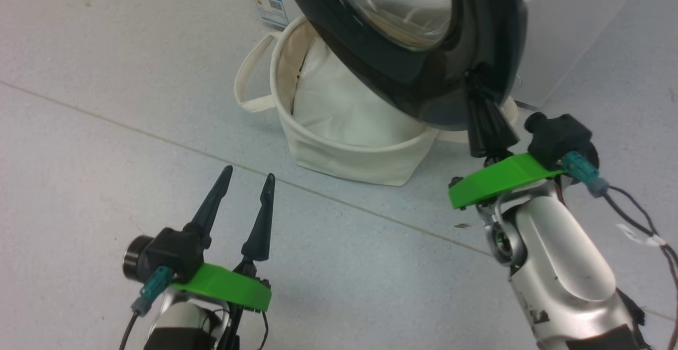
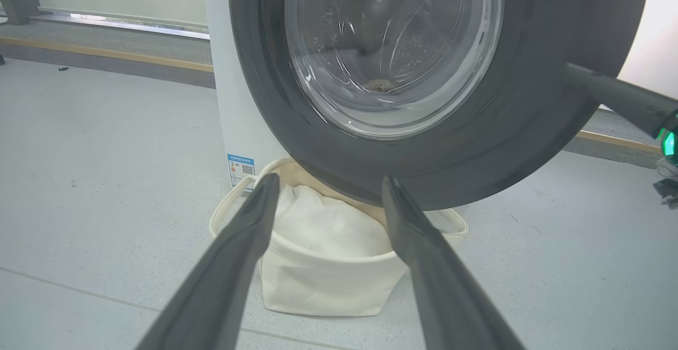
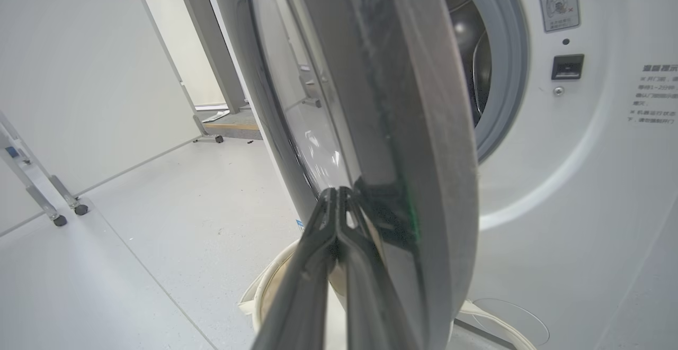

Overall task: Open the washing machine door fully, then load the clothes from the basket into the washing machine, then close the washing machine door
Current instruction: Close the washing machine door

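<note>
Head view: washing machine door (image 1: 418, 82) is at 12 to 1 o'clock, swung out from the washing machine (image 1: 577, 16), and its black rim overhangs the 2 o'clock side of the basket (image 1: 344, 162). The basket is on the floor (image 1: 106, 101) at frame centre, just beside the washer front, with one loop handle out at 9 o'clock. A plain white pad (image 1: 339, 106) fills the inside. The blue label (image 1: 269, 5) on the washer front is at 11 o'clock from the basket. Right gripper (image 1: 470, 82) is at 3 o'clock of the basket. Its jaws are closed, fingers pressed flat together with nothing between them, and the tips are up against the door's lower rim. Right wrist view confirms it. The right gripper (image 3: 336, 191) shows no gap and its tips sit on the door (image 3: 424, 127), which is seen edge-on at centre. The grey gasket (image 3: 508, 74) and steel drum (image 3: 466, 27) are exposed at 1 o'clock, and the white washer front (image 3: 582, 191) is at 3 o'clock. Left gripper (image 1: 249, 172) is at 7 o'clock in the head view, well apart from the basket, with its jaws spread wide and empty. In the left wrist view the left gripper (image 2: 329, 181) points at the basket (image 2: 318, 286) and the pad (image 2: 323, 223). The door's glass window (image 2: 392, 48) is at 12 o'clock, and a finger of the right gripper (image 2: 614, 96) reaches the rim from 3 o'clock.
</note>
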